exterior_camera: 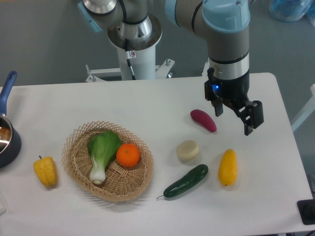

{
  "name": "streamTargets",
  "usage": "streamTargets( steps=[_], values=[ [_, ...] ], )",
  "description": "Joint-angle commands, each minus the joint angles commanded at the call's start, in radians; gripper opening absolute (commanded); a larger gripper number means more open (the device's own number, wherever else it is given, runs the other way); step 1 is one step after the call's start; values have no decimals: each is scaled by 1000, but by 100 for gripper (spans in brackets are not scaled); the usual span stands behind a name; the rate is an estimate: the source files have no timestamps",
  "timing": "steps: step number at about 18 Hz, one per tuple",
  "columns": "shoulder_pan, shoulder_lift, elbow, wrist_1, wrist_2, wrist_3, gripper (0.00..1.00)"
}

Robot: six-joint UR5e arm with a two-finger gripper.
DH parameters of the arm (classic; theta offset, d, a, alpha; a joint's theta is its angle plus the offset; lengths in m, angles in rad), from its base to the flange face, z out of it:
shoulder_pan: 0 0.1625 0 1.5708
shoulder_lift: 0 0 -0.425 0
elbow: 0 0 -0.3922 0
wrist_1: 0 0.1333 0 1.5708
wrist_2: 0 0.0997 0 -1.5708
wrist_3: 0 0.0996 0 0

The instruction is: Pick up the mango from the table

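**Mango not yet grasped, gripper hovering above it**

The mango (228,167) lies on the white tabletop (162,98) toward the right side, resting lengthwise, with nothing holding it. The gripper (233,118) hangs over the tabletop at about 12 o'clock from the mango, clearly apart from it, and its fingers (249,125) stand apart with nothing between them. Judging from this, the task is at its early stage: the approach is under way at best, while the descent, the closing on the fruit and the lift are all left to do.

Around the mango, a cucumber (186,181) lies just beside it at 9 o'clock, a pale round piece (188,150) (what it is I cannot say for sure) sits at about 10 o'clock, and a purple sweet potato (204,120) lies further up at 11 o'clock, near the gripper. A wicker basket (78,172) well off at 9 o'clock holds a bok choy (102,152) and an orange (128,155); a yellow bell pepper (45,171) lies beyond it, and a dark pot (7,142) with a blue handle sits at the left edge.

No brand, label or readable writing shows anywhere; only a small blue light glows on the wrist
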Motion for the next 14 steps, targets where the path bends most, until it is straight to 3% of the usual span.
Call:
streamTargets(
  steps=[11,14],
  values=[
    [-2,0,-18,18,12,-6,100],
    [-2,8,-96,141,8,-55,100]
  ],
)
